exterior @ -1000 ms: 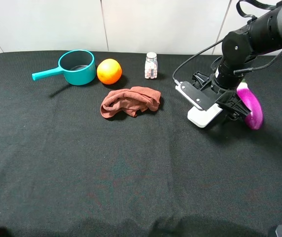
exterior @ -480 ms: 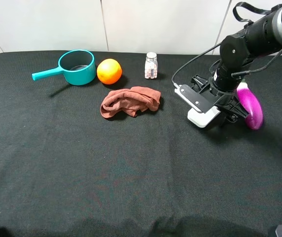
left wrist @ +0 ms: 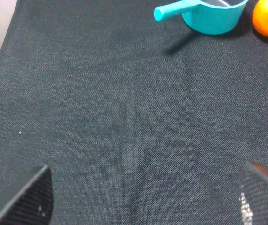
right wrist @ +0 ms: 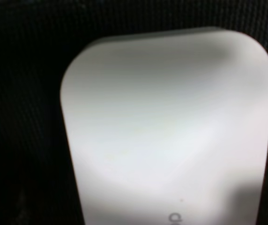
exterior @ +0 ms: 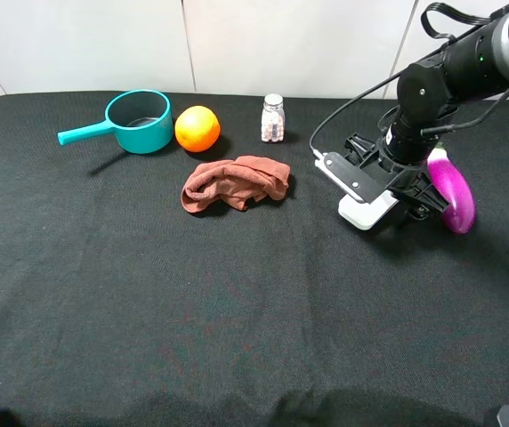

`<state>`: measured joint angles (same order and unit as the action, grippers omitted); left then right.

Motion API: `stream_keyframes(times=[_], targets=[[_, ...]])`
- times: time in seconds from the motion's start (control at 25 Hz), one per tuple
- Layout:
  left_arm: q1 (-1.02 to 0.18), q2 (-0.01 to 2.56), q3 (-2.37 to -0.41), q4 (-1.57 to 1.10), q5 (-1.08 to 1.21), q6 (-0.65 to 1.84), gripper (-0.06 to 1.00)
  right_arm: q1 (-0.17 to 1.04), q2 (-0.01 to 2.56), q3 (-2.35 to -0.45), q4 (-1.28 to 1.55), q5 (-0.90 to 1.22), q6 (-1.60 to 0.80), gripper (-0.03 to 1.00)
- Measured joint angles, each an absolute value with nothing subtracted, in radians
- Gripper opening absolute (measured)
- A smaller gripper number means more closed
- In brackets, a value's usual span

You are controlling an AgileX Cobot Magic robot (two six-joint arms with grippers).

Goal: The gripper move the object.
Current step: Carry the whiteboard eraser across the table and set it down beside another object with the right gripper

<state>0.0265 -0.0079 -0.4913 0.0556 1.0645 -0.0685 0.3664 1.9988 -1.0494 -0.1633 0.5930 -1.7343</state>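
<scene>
A purple eggplant (exterior: 451, 191) lies on the black cloth at the far right. My right gripper (exterior: 417, 192) is low on the cloth right beside it, its black fingers against the eggplant's left side. The jaws are part open. A white rounded block (exterior: 367, 210) lies under the gripper, between its fingers. It fills the right wrist view (right wrist: 171, 126) and hides the fingers there. My left gripper (left wrist: 143, 197) is open and empty over bare cloth, its fingertips (left wrist: 28, 197) wide apart.
A teal saucepan (exterior: 139, 121), an orange (exterior: 197, 128) and a small pill bottle (exterior: 273, 118) stand along the back. A crumpled brown cloth (exterior: 235, 182) lies in front of them. The saucepan (left wrist: 209, 14) and orange (left wrist: 267, 16) also show in the left wrist view.
My right arm has barely moved. The eggplant and the other objects have stayed in place.
</scene>
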Motion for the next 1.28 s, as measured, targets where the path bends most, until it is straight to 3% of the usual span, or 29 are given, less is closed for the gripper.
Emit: stream_keyframes(times=[0.44, 1.16, 1.28], targets=[[0.027, -0.008, -0.491, 0.056, 1.064, -0.068, 0.83, 0.366, 1.999, -1.049, -0.152, 0.594, -1.731, 0.69], [0.027, -0.008, -0.491, 0.056, 1.064, -0.068, 0.83, 0.366, 1.998, -1.053, -0.15, 0.586, -1.731, 0.47], [0.027, -0.008, -0.491, 0.056, 1.064, -0.068, 0.83, 0.366, 1.998, -1.053, -0.15, 0.588, -1.731, 0.47]])
